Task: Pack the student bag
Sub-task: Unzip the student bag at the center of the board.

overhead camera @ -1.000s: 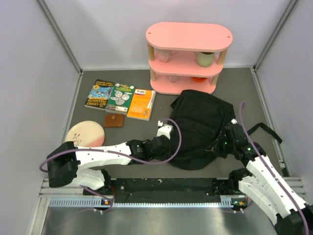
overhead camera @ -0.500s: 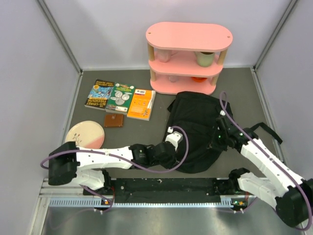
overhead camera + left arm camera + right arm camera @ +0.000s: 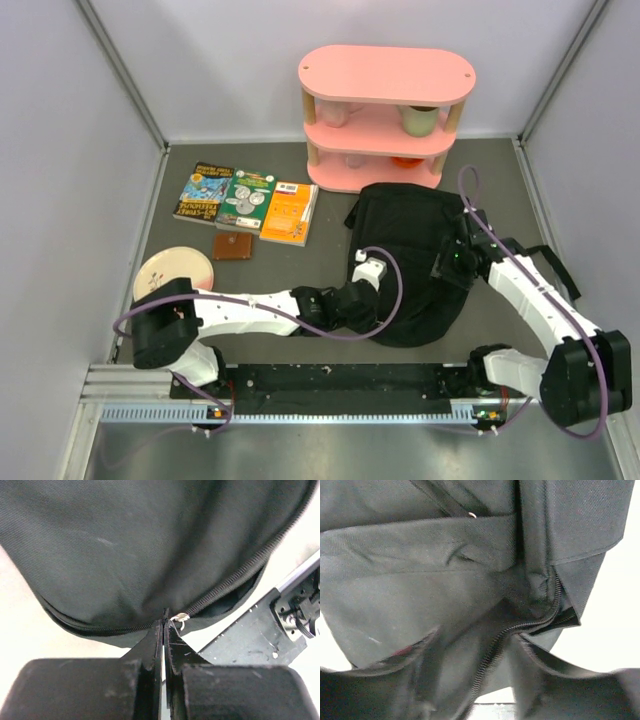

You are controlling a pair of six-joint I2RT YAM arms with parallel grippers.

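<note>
The student bag point(image 3: 405, 250), a floppy black backpack, lies right of centre with a strap trailing to the right. My left gripper point(image 3: 385, 308) is at the bag's near edge. In the left wrist view the bag point(image 3: 150, 545) fills the top, and my left gripper point(image 3: 164, 622) is shut on the zipper pull, whose metal ring point(image 3: 179, 617) shows beside the tips. My right gripper point(image 3: 448, 268) sits on the bag's right side. In the right wrist view its fingers stand apart around my right gripper's point(image 3: 475, 665) gap, where the zipper point(image 3: 520, 627) and loose fabric run through.
A pink shelf point(image 3: 385, 110) with cups stands at the back. Three books point(image 3: 245, 200) lie at the back left, a brown wallet point(image 3: 233, 246) near them, and a pink plate point(image 3: 173, 272) at the left. A black rail point(image 3: 340, 385) lines the near edge.
My left gripper has slid right along the bag's near edge, still shut. My right arm has moved farther back over the bag and its jaws have parted.
</note>
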